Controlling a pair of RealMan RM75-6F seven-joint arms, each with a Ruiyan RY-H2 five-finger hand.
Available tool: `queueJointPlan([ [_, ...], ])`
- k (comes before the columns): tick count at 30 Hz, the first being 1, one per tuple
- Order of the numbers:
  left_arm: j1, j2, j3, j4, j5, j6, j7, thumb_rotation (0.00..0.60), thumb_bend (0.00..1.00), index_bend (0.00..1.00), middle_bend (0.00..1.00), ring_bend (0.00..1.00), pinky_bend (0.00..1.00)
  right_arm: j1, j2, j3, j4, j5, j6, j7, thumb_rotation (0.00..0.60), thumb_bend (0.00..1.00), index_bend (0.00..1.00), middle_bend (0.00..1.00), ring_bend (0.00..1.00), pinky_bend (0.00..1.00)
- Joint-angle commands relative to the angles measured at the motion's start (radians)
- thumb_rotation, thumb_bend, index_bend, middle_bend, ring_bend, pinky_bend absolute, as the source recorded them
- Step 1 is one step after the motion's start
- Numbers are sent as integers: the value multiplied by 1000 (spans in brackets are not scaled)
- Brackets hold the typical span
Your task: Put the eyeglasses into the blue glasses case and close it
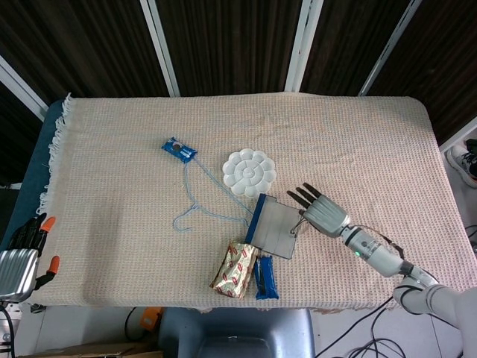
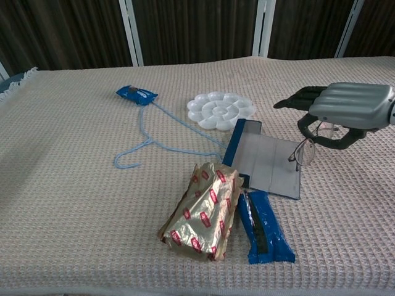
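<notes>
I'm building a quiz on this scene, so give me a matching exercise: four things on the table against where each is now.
Things:
1. eyeglasses
2. white palette
3. gold snack pack
4. blue clothes hanger

Places:
A. nearest the table's front edge, left of a blue wrapper
B. held by the right robot hand over the glasses case
C. extending from a small blue packet
D. just behind the case

Pairs: 1-B, 2-D, 3-A, 4-C
</notes>
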Motion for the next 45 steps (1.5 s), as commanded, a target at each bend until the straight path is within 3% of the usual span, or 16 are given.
queueJointPlan([
  [1, 0, 1, 0, 0, 1, 0, 0, 600, 429, 0, 0, 0, 133, 20, 0, 6, -35, -12, -10, -25, 600, 650, 699, 0, 0, 0],
  [19, -1, 11, 3, 6, 5, -5, -30, 600, 428, 0, 0, 0, 137, 96, -96, 60, -71, 21, -103, -128, 600, 650, 690, 0, 0, 0],
  [29, -3, 15, 6, 3, 11, -9, -35, 600, 430, 0, 0, 6, 140, 109, -123, 68, -65, 37, -117, -154, 600, 649, 594, 0, 0, 0],
  [31, -2, 15, 8, 3, 14, -7, -37, 600, 431, 0, 0, 7, 140, 110, -127, 68, -61, 37, -112, -153, 600, 610, 547, 0, 0, 0],
  [35, -1, 16, 9, 3, 17, -5, -39, 600, 431, 0, 0, 7, 140, 112, -136, 69, -53, 33, -98, -158, 600, 430, 488, 0, 0, 0],
  [42, 2, 19, 9, 2, 19, 2, -48, 600, 431, 0, 0, 7, 141, 84, -119, 61, -64, 14, -20, -163, 600, 239, 436, 0, 0, 0],
  [45, 2, 20, 10, 1, 20, 0, -49, 600, 431, 0, 0, 7, 141, 67, -109, 56, -62, 3, 23, -155, 600, 210, 433, 0, 0, 0],
])
